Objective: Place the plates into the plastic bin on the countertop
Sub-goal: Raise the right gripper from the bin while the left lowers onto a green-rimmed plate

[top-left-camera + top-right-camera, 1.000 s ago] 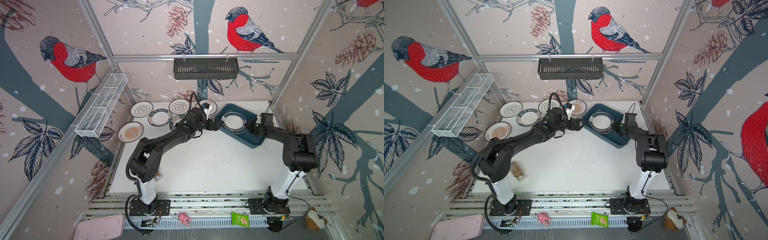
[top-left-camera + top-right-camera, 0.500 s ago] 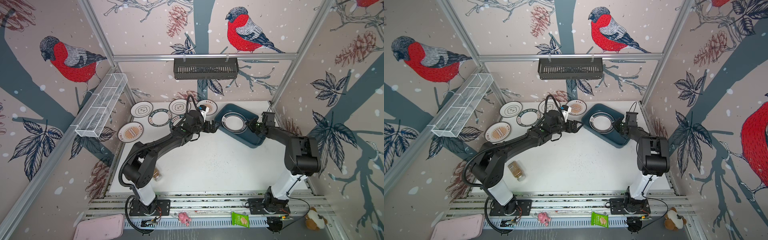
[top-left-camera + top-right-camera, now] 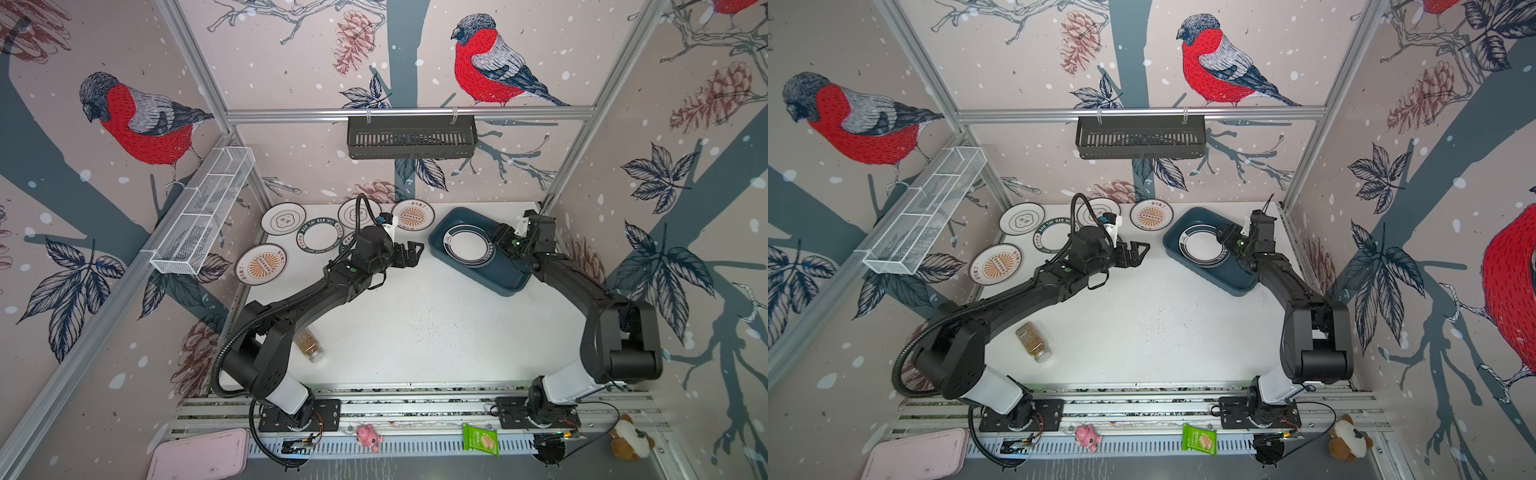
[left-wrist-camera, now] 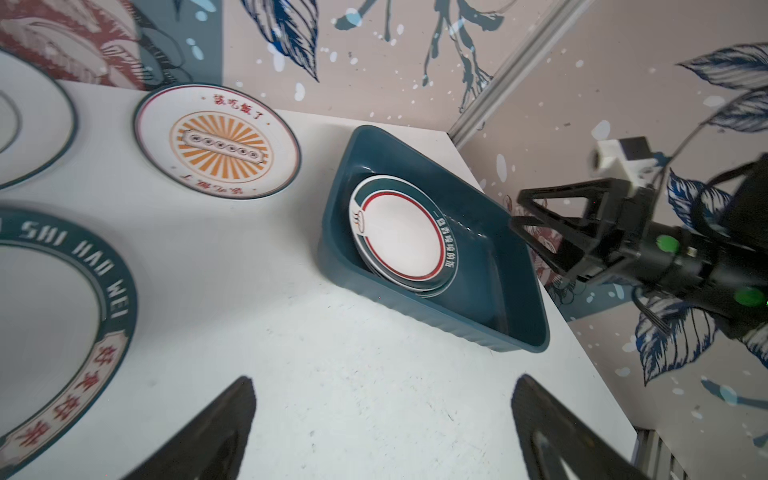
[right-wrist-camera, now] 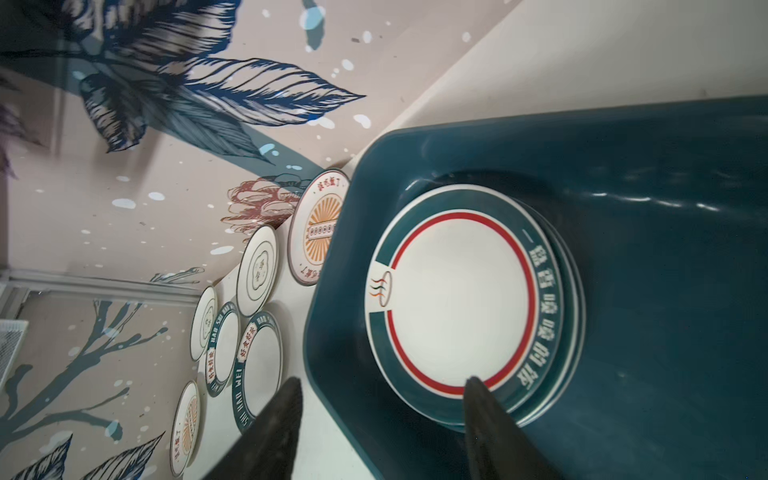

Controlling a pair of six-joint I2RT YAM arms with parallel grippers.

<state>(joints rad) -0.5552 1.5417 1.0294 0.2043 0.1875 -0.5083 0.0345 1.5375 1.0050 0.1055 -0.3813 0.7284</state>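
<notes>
The teal plastic bin [image 3: 498, 286] [image 3: 1237, 289] sits at the back right of the white countertop [image 3: 415, 324]. A short stack of green-rimmed plates [image 3: 465, 248] [image 5: 457, 303] [image 4: 401, 239] lies flat in its far end. My right gripper [image 3: 500, 243] [image 5: 383, 380] hovers open by the right edge of that stack and holds nothing. My left gripper [image 3: 415, 254] [image 4: 384, 380] stands wide open and empty above bare countertop just left of the bin. Several more plates lie at the back left: a sunburst plate [image 3: 412, 215], a lettered plate [image 3: 320, 235] and a cloud plate [image 3: 283, 219].
A spice jar [image 3: 309, 345] lies by the left arm's base. A black slotted basket [image 3: 411, 137] hangs on the back rail and a white wire basket [image 3: 203, 212] on the left wall. A pink tray [image 3: 199, 455] and small toys sit beyond the front rails.
My right gripper has opened, and the top plate now rests in the bin. My left gripper has drawn back leftward from the bin's edge, still open.
</notes>
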